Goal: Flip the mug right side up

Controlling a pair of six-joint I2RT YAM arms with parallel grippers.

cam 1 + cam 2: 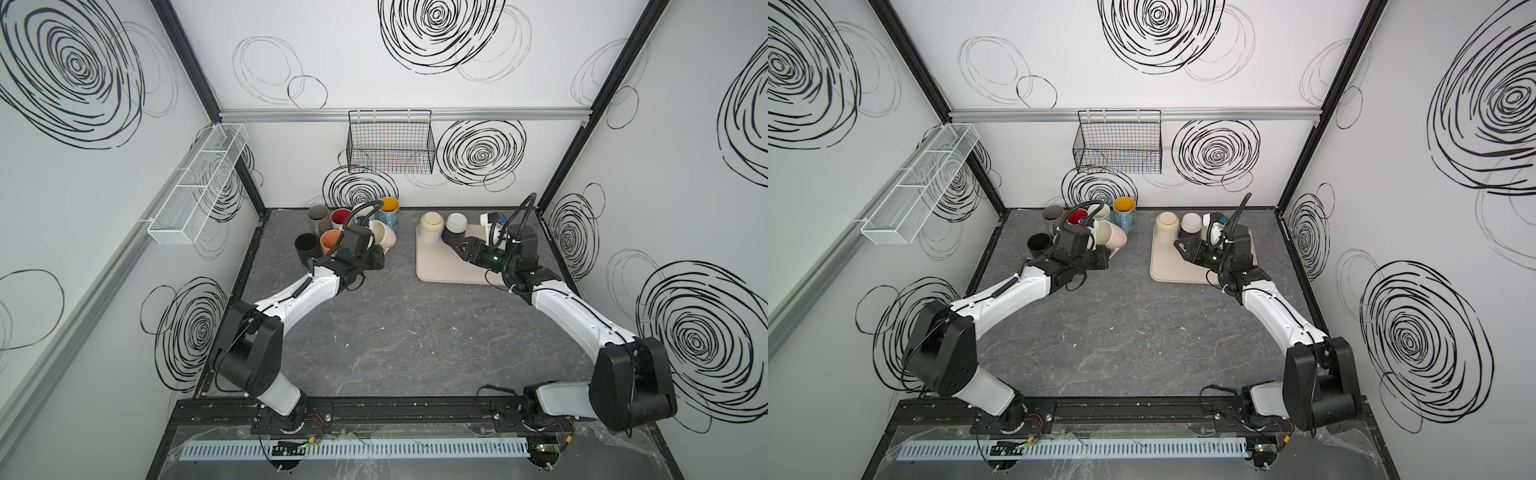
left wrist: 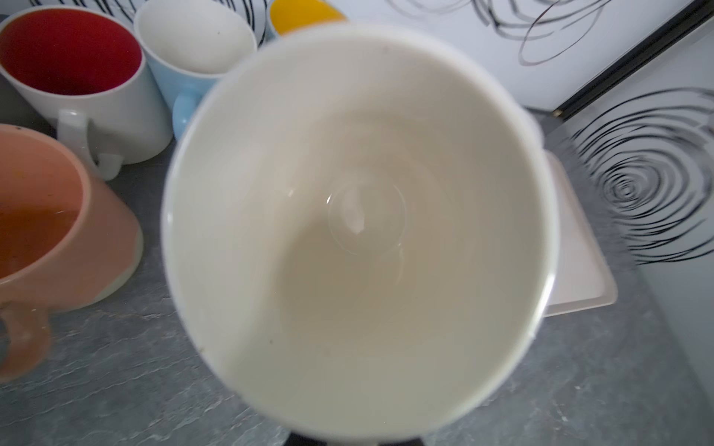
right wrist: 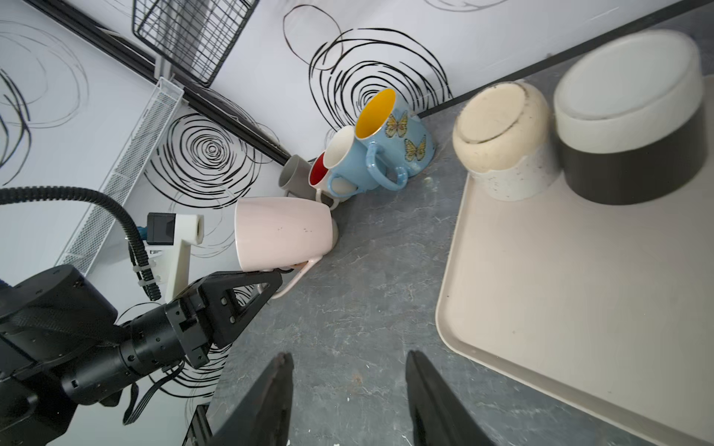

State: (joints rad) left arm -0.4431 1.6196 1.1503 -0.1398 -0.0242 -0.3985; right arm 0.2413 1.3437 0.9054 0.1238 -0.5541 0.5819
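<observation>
— Gripper report, please.
— My left gripper (image 3: 277, 275) is clamped on the handle (image 3: 291, 285) of the pink mug (image 3: 282, 231), which is tipped on its side at the far left of the worktop (image 3: 367, 270) beside the other mugs (image 3: 347, 166). My right gripper (image 3: 349, 355) stands apart by the tray (image 3: 560, 309).

White walls (image 1: 374, 83) carry black scribbled spirals (image 1: 482, 153). Grey marbled floor (image 3: 367, 309) lies beneath the right fingers (image 3: 270, 401); a wire basket (image 3: 193, 34) hangs beyond them.
</observation>
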